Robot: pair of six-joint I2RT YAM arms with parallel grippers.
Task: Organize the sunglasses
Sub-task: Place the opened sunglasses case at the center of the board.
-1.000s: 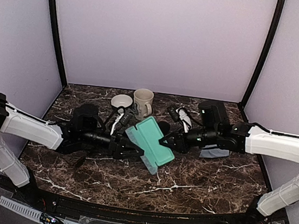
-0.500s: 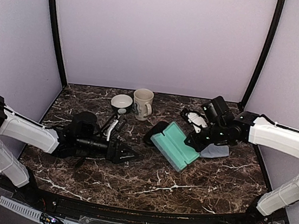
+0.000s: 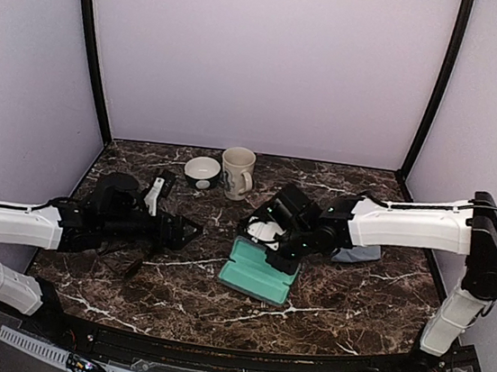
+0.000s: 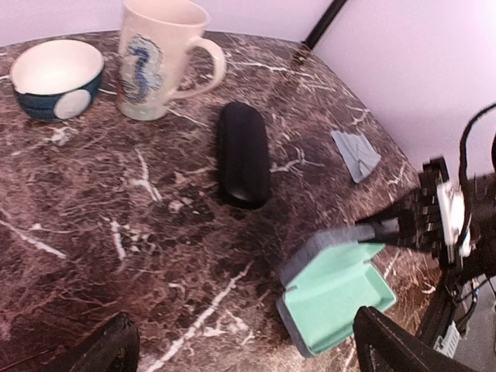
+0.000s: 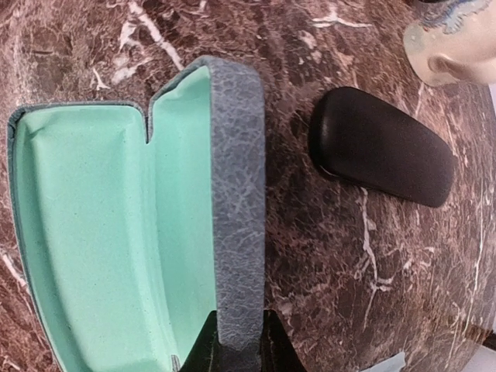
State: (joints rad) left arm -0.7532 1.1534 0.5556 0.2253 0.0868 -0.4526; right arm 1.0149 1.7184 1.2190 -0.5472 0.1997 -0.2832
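The grey-blue case [image 3: 258,275] lies open at the table's middle, its mint lining up; it also shows in the left wrist view [image 4: 335,291]. My right gripper [image 3: 282,255] is shut on its grey wall [image 5: 239,232], one finger on each side [image 5: 236,350]. My left gripper [image 3: 190,230] is open and empty, well above the marble left of the case, its fingers [image 4: 108,350] spread wide [image 4: 246,329]. The black oblong case [image 4: 242,155] lies shut beyond the open case [image 5: 381,155]. I see no sunglasses clearly; a thin dark shape [image 3: 133,268] lies by my left arm.
A cream mug [image 3: 238,171] and a small bowl [image 3: 201,171] stand at the back; both show in the left wrist view, bowl, mug. A grey folded cloth [image 3: 360,253] lies right of my right gripper.
My right gripper has lowered the open case at the table's middle. My left gripper has drawn back to the left, away from the case.
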